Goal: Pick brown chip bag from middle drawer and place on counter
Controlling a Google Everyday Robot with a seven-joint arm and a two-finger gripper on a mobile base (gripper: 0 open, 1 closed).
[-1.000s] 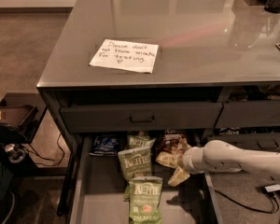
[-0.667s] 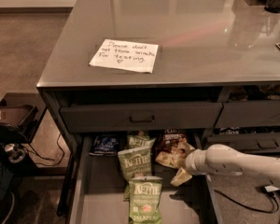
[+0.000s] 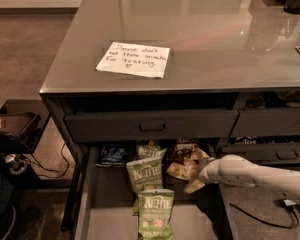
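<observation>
The brown chip bag (image 3: 181, 152) lies at the back right of the open middle drawer (image 3: 110, 224), partly under the drawer front above. My gripper (image 3: 180, 180) comes in from the right on a white arm (image 3: 250, 174), low in the drawer just in front of the bag. Its tan fingers (image 3: 182, 168) are spread open, and the upper one touches the bag's front edge. It holds nothing. The counter (image 3: 215, 44) above is glossy grey and bears a white handwritten note (image 3: 134, 60).
Three green Kettle bags (image 3: 145, 173) (image 3: 155, 215) (image 3: 150, 150) lie down the drawer's middle, and a dark blue bag (image 3: 112, 155) at its back left. A shut drawer front with a handle (image 3: 151, 126) overhangs. More drawers (image 3: 270, 154) stand at right. A dark cart (image 3: 15, 129) stands on the left.
The arm has shifted slightly down and sideways and is still moving. The fingers stay spread by the brown bag, and the bags have not moved.
</observation>
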